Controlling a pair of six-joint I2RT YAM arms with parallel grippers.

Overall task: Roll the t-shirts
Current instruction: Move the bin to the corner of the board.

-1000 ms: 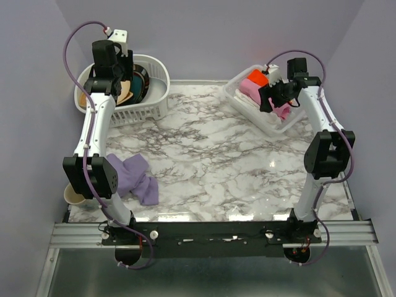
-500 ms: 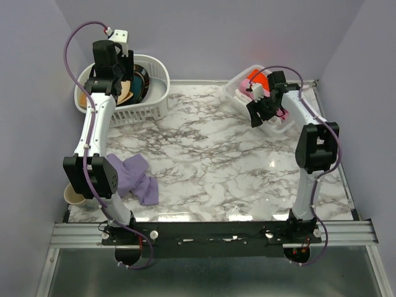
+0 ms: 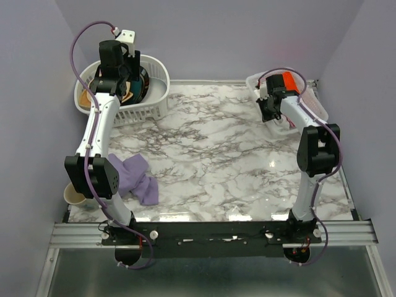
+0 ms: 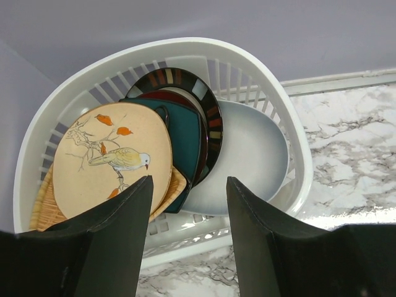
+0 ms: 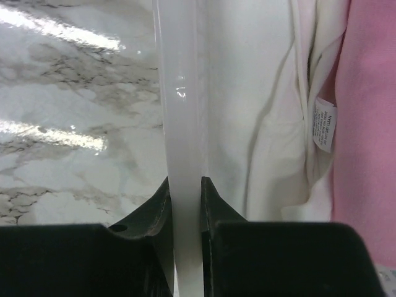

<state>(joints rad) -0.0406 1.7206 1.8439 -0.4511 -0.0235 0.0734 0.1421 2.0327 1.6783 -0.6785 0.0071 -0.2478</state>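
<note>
**A:** Marble-patterned table (image 3: 210,161), plain lavender walls (image 3: 216,37) around it. What's on the left side?

**B:** At the near-left corner sits a small cup (image 3: 74,197). Just right of it lies the t-shirt (image 3: 133,176), lavender-purple, crumpled in a loose heap on the marble. Its left part is hidden behind the left arm (image 3: 90,176). Both grippers are well apart from it.

**A:** And the left gripper?

**B:** The left gripper (image 4: 189,185) hangs above the white laundry basket (image 4: 291,124) at the far-left corner. Its jaws stand well apart, with nothing between them.

**A:** What's in the basket?

**B:** Plates leaning on edge. There is a tan plate (image 4: 111,158) with a painted bird, and a teal plate (image 4: 185,133) behind it. Next comes a dark plate (image 4: 207,108) with a striped rim, then a white plate (image 4: 253,154) against the basket's right wall.

**A:** Now the right.

**B:** The right gripper (image 5: 184,185) is at the far-right corner, clamped on the wall of the plastic bin (image 5: 179,93). One finger is on the marble side and one on the cloth side, with the thin wall pinched between them.

**A:** What does the bin hold?

**B:** Just inside the wall is white cloth (image 5: 266,124) with a sewn-in label, and pink cloth (image 5: 368,124) lies beyond it. The overhead view also shows an orange-red bundle (image 3: 288,82) at the bin's far end.
</note>
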